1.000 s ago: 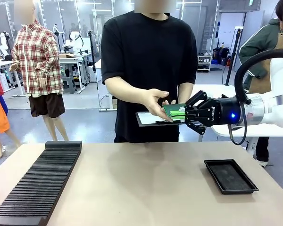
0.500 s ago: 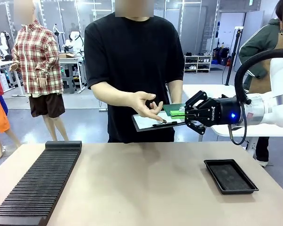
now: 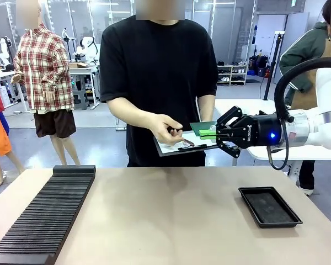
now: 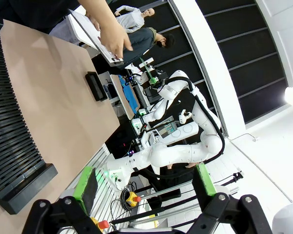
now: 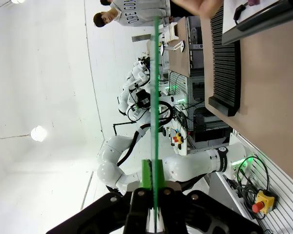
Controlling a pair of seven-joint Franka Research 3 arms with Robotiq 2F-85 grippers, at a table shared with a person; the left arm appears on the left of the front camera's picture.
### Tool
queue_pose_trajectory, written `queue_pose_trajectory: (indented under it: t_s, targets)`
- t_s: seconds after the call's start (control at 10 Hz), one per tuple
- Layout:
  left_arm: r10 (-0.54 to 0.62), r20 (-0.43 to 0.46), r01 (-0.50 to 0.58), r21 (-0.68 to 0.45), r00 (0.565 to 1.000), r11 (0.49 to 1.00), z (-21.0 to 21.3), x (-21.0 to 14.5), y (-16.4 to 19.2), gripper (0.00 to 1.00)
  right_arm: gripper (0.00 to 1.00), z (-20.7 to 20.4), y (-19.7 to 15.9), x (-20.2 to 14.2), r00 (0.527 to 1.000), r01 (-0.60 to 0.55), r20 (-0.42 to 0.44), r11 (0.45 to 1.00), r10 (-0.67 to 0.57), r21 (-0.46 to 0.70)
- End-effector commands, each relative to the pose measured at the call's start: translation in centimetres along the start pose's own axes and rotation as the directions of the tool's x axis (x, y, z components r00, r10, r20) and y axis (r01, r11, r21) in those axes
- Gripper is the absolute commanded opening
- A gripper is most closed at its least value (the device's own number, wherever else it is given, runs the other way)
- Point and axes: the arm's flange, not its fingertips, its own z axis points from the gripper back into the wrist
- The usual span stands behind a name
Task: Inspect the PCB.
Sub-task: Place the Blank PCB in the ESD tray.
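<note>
1. Nearest you, at the tabletop's (image 3: pixel 165 221) front-left corner: a black slotted rack (image 3: pixel 44 218), running along the left edge toward the far side.
2. Left end effector (image 4: pixel 144 187): in its wrist view you see the jaws spread wide, green pads apart, nothing between them. It's up off the tabletop, with the rack's end below it.
3. Near the tabletop's right edge: a shallow black tray (image 3: pixel 269 206), lying flat. You can't make out anything in it.
4. Right end effector (image 3: pixel 218 132): held in the air over the far edge of the tabletop, right of centre, fingers pointing at the person. Jaws are clamped tight on the PCB (image 3: pixel 203 128).
5. Right wrist view gives you the PCB (image 5: pixel 155 97) edge-on, a thin green line running straight out from between the fingers.
6. PCB sits at roughly the person's waist height, clear of the tabletop. Its free end is just above the right part of the clipboard (image 3: pixel 179 146); you can't tell whether they touch.
7. Person stands at the far side, clipboard with white paper held in front of the waist. One hand (image 3: pixel 166 128) is over the paper, just left of the PCB, not touching it.
</note>
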Motion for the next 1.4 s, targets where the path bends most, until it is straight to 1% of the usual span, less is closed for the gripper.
queue_pose_trajectory:
  t_s: [0.0,0.1,0.2,0.3,0.4,0.5,0.6,0.7,0.8,1.0,1.1,1.3]
  targets:
    - [-0.006,-0.005,0.006,0.016,1.000,1.000,0.1,0.0,-0.2,1.00,0.03,0.0,0.0,0.0,1.000,0.000,0.000,1.000,0.000,0.000]
    - [-0.006,-0.005,0.006,0.016,1.000,1.000,0.1,0.0,-0.2,1.00,0.03,0.7,0.4,-0.9,0.999,-0.049,-0.011,0.997,0.048,-0.058]
    - [-0.006,-0.005,0.006,0.016,1.000,1.000,0.1,0.0,-0.2,1.00,0.03,2.1,0.6,-2.0,0.993,-0.115,0.009,0.987,0.117,-0.111]
    - [-0.006,-0.005,0.006,0.016,1.000,1.000,0.1,0.0,-0.2,1.00,0.03,4.0,0.0,-2.6,0.987,-0.149,0.031,0.970,0.158,-0.191]
    - [-0.006,-0.005,0.006,0.016,1.000,1.000,0.1,0.0,-0.2,1.00,0.03,5.9,-0.8,-2.9,0.985,-0.150,0.041,0.956,0.166,-0.252]
    - [-0.006,-0.005,0.006,0.016,1.000,1.000,0.1,0.0,-0.2,1.00,0.03,7.7,-1.4,-3.2,0.977,-0.177,0.057,0.930,0.205,-0.323]
    - [-0.006,-0.005,0.006,0.016,1.000,1.000,0.1,0.0,-0.2,1.00,0.03,9.5,-2.1,-3.2,0.969,-0.185,0.084,0.911,0.231,-0.369]
    - [-0.006,-0.005,0.006,0.016,1.000,1.000,0.1,0.0,-0.2,1.00,0.03,10.7,-3.2,-2.8,0.966,-0.189,0.082,0.890,0.243,-0.414]
    - [-0.006,-0.005,0.006,0.016,1.000,1.000,0.1,0.0,-0.2,1.00,0.03,11.6,-4.3,-2.4,0.972,-0.165,0.073,0.867,0.225,-0.470]
    - [-0.006,-0.005,0.006,0.016,1.000,1.000,0.1,0.0,-0.2,1.00,0.03,13.5,-6.2,-0.9,0.968,-0.192,0.045,0.840,0.248,-0.507]
    - [-0.006,-0.005,0.006,0.016,1.000,1.000,0.1,0.0,-0.2,1.00,0.03,14.1,-7.9,0.1,0.969,-0.183,0.037,0.816,0.242,-0.548]
    - [-0.006,-0.005,0.006,0.016,1.000,1.000,0.1,0.0,-0.2,1.00,0.03,14.7,-10.1,1.9,0.975,-0.151,0.042,0.791,0.217,-0.592]
